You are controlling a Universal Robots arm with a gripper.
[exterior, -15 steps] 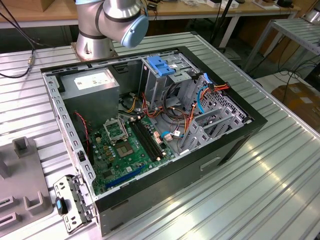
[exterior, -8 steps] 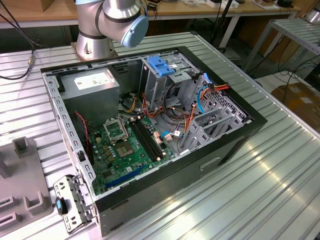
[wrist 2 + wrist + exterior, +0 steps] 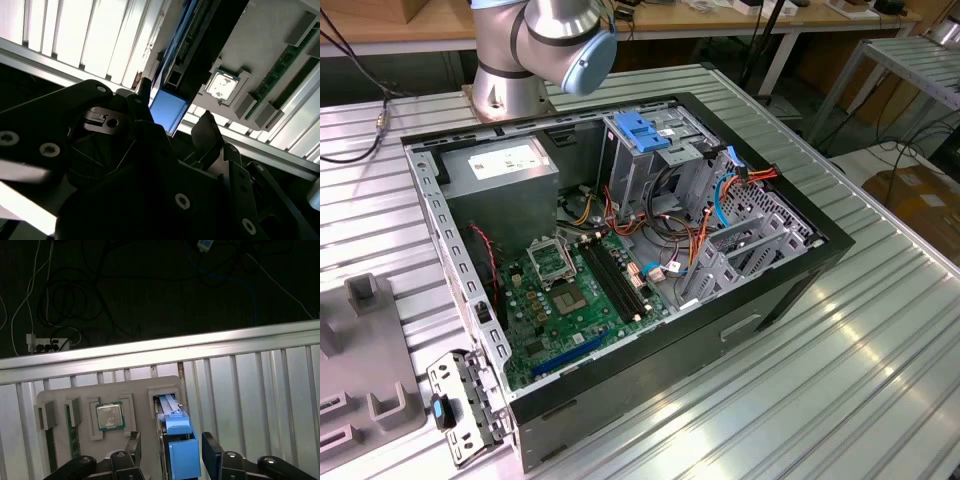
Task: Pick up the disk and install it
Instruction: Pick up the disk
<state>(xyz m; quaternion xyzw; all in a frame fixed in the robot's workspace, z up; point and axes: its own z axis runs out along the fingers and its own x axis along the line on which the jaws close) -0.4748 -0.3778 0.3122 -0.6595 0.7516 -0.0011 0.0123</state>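
Disk, flat and dark in a bright blue plastic carrier, stands on edge in a slot of the pale grey plastic holder plate, which lies on the ribbed aluminium table. My gripper straddles its near end. My black fingers are spread, one on each side, gripping nothing. A square silver processor chip sits in the plate near the slot.

I am holding my gripper over the grey holder tray, jaws standing apart on either side of the disk, which is sitting on edge in the tray's slot, blue carrier facing me. A processor chip is lying in a neighbouring recess. The tray is resting on the ribbed metal table.
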